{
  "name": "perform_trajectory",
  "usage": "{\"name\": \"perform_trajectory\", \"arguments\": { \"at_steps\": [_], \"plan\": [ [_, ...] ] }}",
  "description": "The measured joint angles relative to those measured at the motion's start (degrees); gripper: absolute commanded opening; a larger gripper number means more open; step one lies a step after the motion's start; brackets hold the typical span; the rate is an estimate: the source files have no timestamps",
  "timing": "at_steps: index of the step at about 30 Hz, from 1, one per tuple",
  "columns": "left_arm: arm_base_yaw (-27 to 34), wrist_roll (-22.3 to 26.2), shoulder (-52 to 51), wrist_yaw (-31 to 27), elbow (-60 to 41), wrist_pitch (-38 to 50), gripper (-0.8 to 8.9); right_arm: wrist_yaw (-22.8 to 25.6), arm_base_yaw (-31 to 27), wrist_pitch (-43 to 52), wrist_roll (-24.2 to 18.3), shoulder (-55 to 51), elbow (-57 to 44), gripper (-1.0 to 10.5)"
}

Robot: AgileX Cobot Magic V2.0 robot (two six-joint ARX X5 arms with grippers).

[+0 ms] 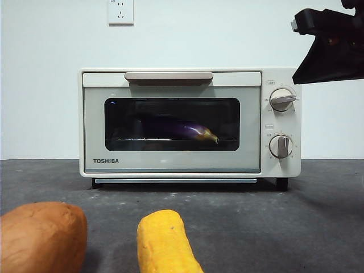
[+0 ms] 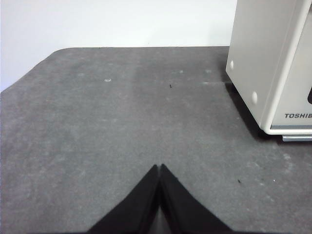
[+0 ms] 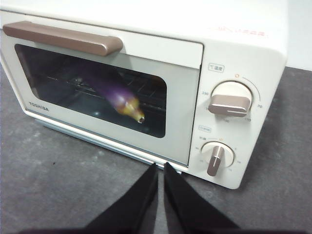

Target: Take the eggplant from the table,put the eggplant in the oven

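Dark grey and faintly speckled, the table (image 1: 318, 227) runs back to a plain white wall with a socket plate (image 1: 120, 11) high up. Nearest the front camera lie a sweet potato (image 1: 41, 236) and a yellow corn cob (image 1: 165, 242), side by side and apart. Behind them stands the cream Toshiba oven (image 1: 170, 165), its door closed under the beige bar handle (image 1: 169, 77), two knobs (image 1: 282, 99) at its right. Through the dark glass the eggplant (image 1: 179, 129) lies on the rack, its long axis running across the oven's width, tan tip toward the knob side. The right gripper (image 3: 160, 168) hangs in front of the oven near the knob panel, jaws pressed together and empty; the eggplant lies ahead of it behind the door. The left gripper (image 2: 159, 168), likewise clenched on nothing, waits over bare table off the oven's far side. By this look, the placing seems finished, and the right arm is the nearer one.
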Motion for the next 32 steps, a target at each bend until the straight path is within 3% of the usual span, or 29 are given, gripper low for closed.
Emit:
{"name": "perform_trajectory", "arguments": {
  "at_steps": [26, 32],
  "plan": [
    [0.0, 0.0, 0.0, 0.0, -0.07, 0.15, 0.08, 0.31, -0.04, -1.95, -0.15, -1.16, 0.0, 0.0],
    [0.0, 0.0, 0.0, -0.02, -0.07, 0.17, 0.08, 2.91, -6.78, -4.15, -5.75, -13.09, -1.42, 0.0]
  ]
}}
